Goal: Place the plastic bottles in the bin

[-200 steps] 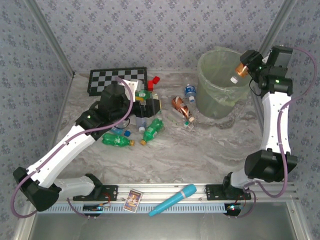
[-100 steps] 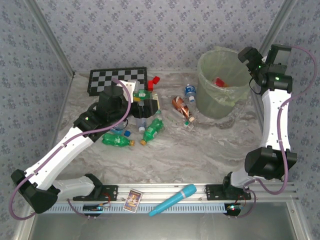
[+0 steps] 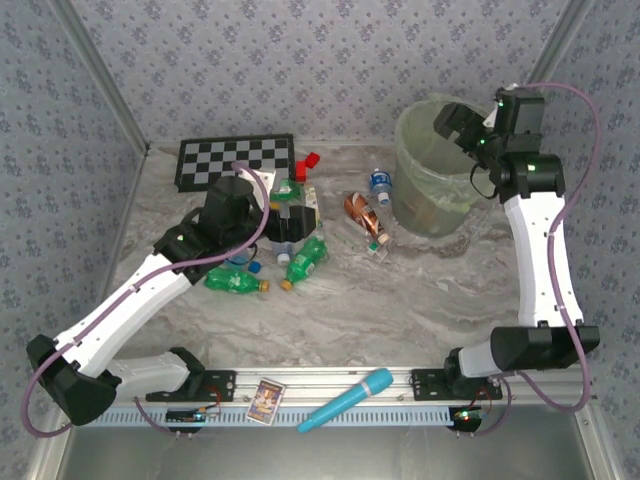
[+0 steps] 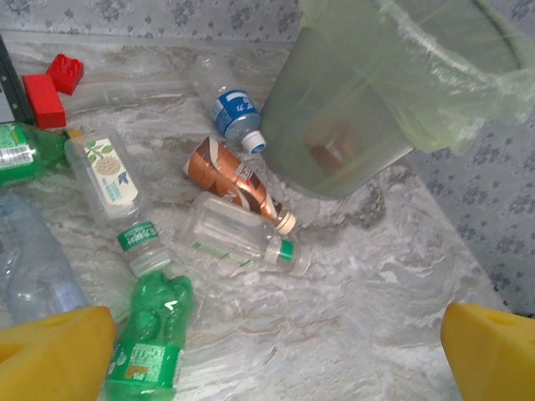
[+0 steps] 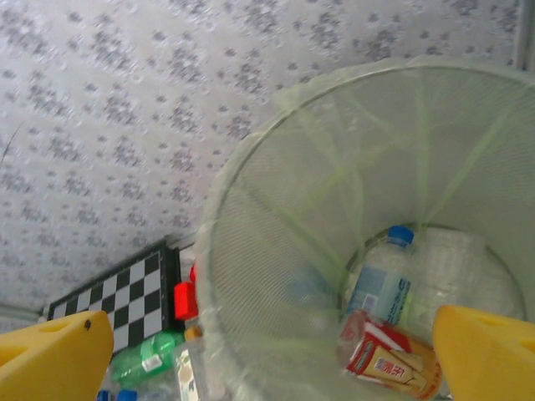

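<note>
The bin [image 4: 334, 125] is translucent, finely ribbed plastic under a thin, crinkly film liner [image 4: 451, 92]; the bottles [image 4: 234, 238] are glossy plastic, one coppery; the table [image 4: 376, 313] looks smooth, marbled.

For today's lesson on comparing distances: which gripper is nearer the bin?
Right. The right gripper hangs open over the bin. The left gripper is open above the bottles lying on the table, well away from it.
</note>
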Controlling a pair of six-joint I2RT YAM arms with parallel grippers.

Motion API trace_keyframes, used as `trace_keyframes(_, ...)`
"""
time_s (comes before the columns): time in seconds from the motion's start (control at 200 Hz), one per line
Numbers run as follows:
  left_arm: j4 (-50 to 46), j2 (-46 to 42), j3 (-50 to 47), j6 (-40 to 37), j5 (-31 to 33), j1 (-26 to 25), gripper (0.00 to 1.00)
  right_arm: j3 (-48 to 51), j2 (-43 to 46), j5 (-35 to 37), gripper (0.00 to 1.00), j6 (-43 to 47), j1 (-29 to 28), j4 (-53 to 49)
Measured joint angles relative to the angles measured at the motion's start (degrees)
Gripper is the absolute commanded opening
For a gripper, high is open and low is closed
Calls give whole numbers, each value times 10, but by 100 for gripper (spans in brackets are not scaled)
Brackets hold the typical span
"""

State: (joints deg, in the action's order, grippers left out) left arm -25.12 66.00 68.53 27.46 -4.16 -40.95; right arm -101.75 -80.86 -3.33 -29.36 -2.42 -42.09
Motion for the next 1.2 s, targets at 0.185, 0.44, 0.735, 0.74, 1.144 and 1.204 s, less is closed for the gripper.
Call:
trace_keyframes(0.185, -17, -7, -25, -2, 6, 0, 100, 3, 16, 34, 100, 20, -79, -8)
trace_keyframes(0.44, -21, -21, -94, 5, 12, 0, 100, 50, 24, 45, 100, 38, -158, -11)
trace_keyframes(0.735, -38, 47, -126, 15, 30, 0, 97, 80, 25, 46, 100, 66, -215, -35)
trace_keyframes(0.74, -38, 47, -126, 15, 30, 0, 96, 81, 25, 46, 100, 66, -216, -35)
trace_keyframes(1.144, -56, 124, -147, 2, 7, 1, 84, 154, 47, 84, 100, 48, -263, -33)
trace_keyframes(1.204, -57, 138, -148, -3, -3, 0, 82, 164, 55, 85, 100, 45, -264, -30)
